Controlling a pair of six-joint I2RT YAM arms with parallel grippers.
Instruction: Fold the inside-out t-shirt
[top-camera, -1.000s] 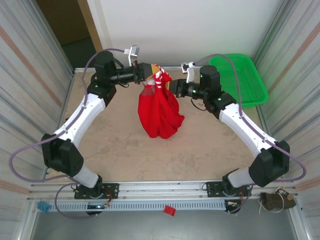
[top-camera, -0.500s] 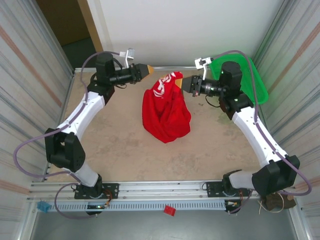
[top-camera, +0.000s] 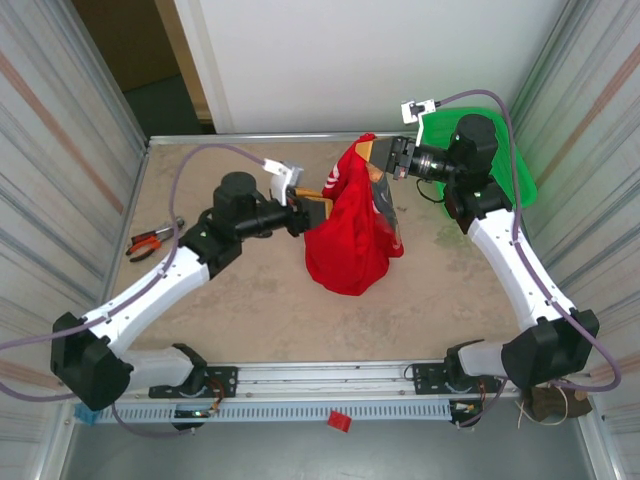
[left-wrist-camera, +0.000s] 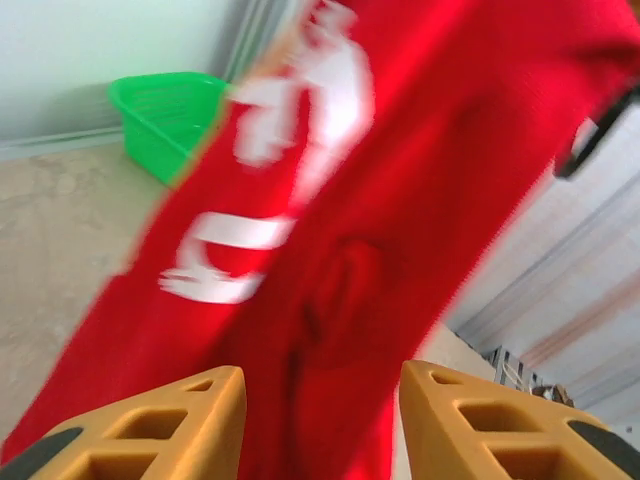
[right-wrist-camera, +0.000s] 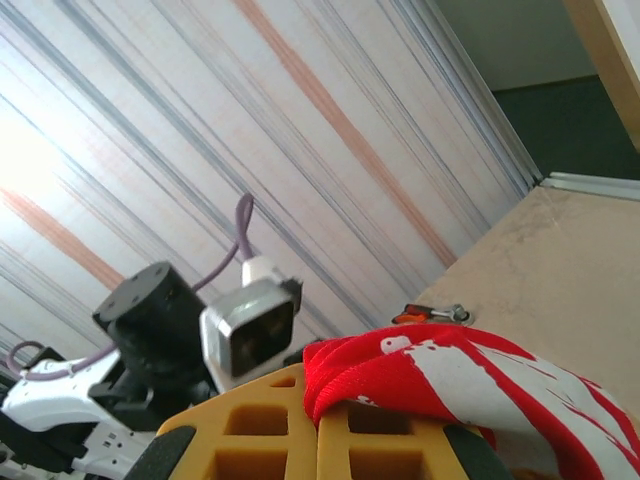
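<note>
The inside-out t-shirt hangs as a red bundle just to the 3 o'clock side of the table's middle, its lower folds resting on the surface. Its top edge is pinched in the clenched right gripper, whose fingers press together on the cloth. The left gripper sits at the bundle's 9 o'clock edge with its jaws parted and nothing clamped, the cloth just beyond its fingertips. Bare table lies open from 6 to 8 o'clock and toward 11 o'clock. Pliers lie near the 9 o'clock wall, and a green basket fills the 2 o'clock corner behind the right arm. White lettering on the shirt is blurred and cannot be read.
</note>
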